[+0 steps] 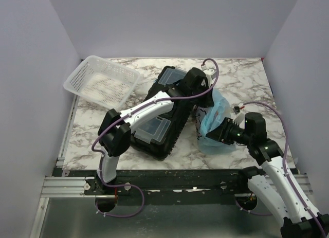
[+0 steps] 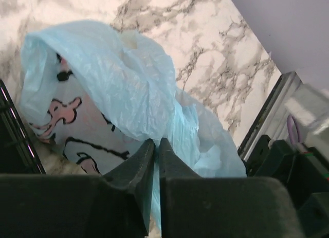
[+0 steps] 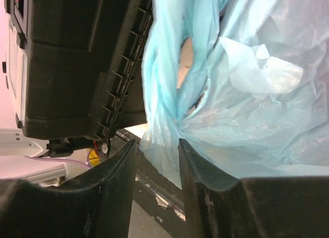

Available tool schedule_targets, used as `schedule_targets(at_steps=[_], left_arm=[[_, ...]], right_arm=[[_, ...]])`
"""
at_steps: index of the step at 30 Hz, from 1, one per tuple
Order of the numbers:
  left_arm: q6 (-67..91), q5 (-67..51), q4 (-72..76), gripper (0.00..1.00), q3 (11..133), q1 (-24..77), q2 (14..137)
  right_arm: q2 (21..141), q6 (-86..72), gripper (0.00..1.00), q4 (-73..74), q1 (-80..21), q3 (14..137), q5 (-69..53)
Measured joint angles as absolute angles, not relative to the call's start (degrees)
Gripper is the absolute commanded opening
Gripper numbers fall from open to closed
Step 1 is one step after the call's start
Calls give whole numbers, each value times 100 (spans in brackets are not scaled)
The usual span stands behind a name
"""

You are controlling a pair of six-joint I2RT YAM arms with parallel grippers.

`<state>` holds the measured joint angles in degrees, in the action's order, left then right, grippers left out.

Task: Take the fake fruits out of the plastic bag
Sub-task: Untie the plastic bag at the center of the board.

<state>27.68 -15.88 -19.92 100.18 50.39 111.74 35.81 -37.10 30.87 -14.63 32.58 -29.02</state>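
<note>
The plastic bag (image 1: 214,126) sits right of centre in the top view on the marble desk (image 1: 247,81), against the black toolbox (image 1: 163,126); the left tool (image 2: 157,145), at the bag's top, is all but closed, pinching a fold of blue film; the right tool (image 3: 155,145), lower right, stands slightly parted, bunched film just at its tips

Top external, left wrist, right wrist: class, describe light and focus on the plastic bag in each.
Top external: even soft light, sharp throughout, plastic bag clearly blue. Left wrist: bag crisp, left claw dark and soft, right edge blurred. Right wrist: bag's right side washed pale, right claw nearly black, pink cast at far left.
</note>
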Motion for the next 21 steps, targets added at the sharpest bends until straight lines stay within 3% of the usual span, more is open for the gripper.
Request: schedule_targets(at_steps=[5,14,21], left_arm=[[2585,-1542,-2080,0,10634,5030,11277],[2842,-1970,-2115,0,12186,4799,11520],[3006,-2298,-2316,0,12398,4633,11703]], right_arm=[[3752,-3774,26,2919,-1463,3129,-3046],[3942,-3944,24,2403,-1463,2534,-3328],[3828,-4071,25,2410,-1463,2443,-3474]])
